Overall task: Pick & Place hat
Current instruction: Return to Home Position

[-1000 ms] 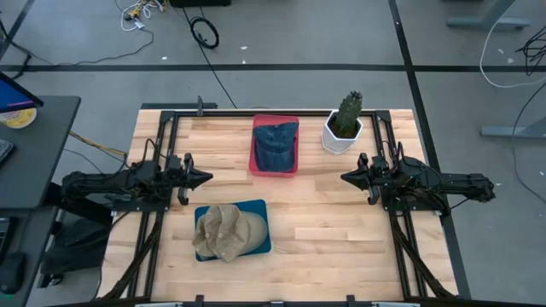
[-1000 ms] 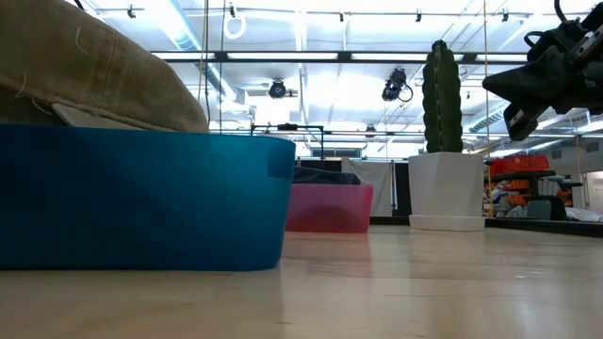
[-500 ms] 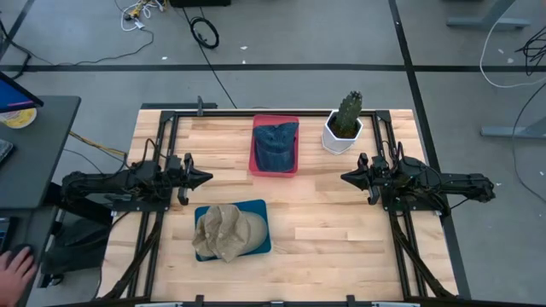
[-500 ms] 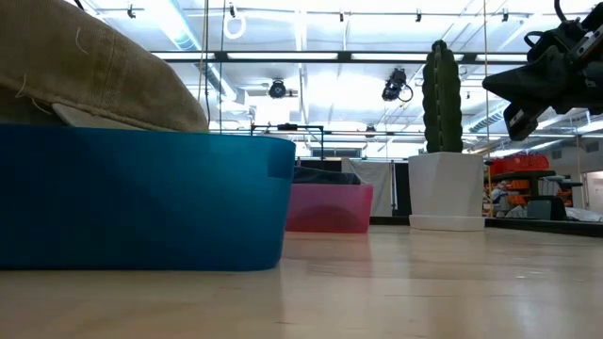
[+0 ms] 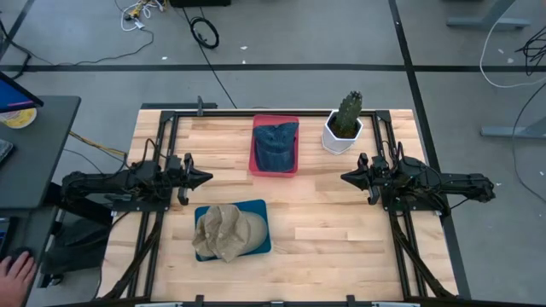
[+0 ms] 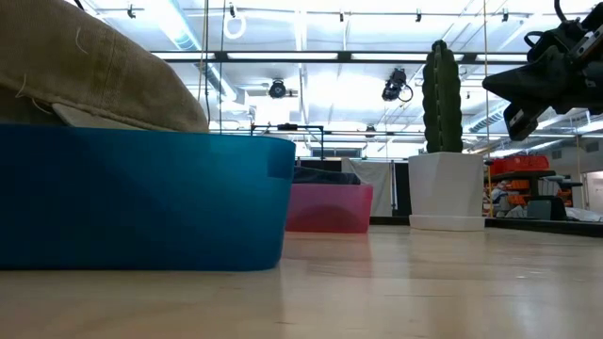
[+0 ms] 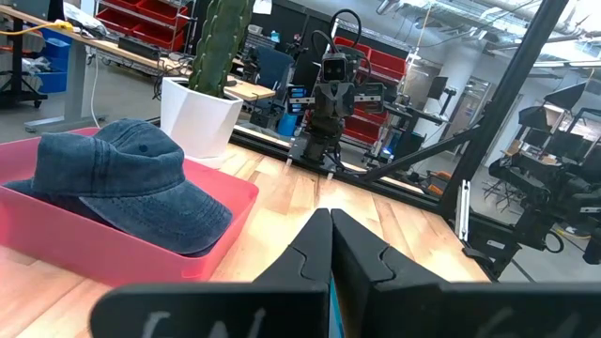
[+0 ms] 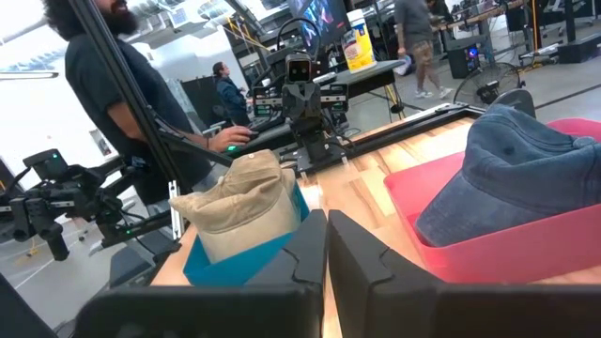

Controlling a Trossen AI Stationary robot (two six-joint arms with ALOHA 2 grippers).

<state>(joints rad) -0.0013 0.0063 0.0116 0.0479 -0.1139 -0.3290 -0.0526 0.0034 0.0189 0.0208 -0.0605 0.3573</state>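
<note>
A tan hat (image 5: 223,234) lies in a blue tray (image 5: 258,207) near the table's near edge; it shows in the low view (image 6: 85,75) and the right wrist view (image 8: 239,202). A blue denim cap (image 5: 275,145) rests in a red tray (image 5: 275,170) toward the far edge, also seen in the left wrist view (image 7: 131,178). My left gripper (image 5: 205,178) hovers shut at the table's left, above and beyond the blue tray. My right gripper (image 5: 345,177) hovers shut at the table's right, near the cactus pot.
A cactus in a white pot (image 5: 344,126) stands at the far right, close to my right arm. Bare wood (image 5: 333,230) lies between the trays and the right arm. A person's hand (image 5: 13,271) shows off the table at the near left.
</note>
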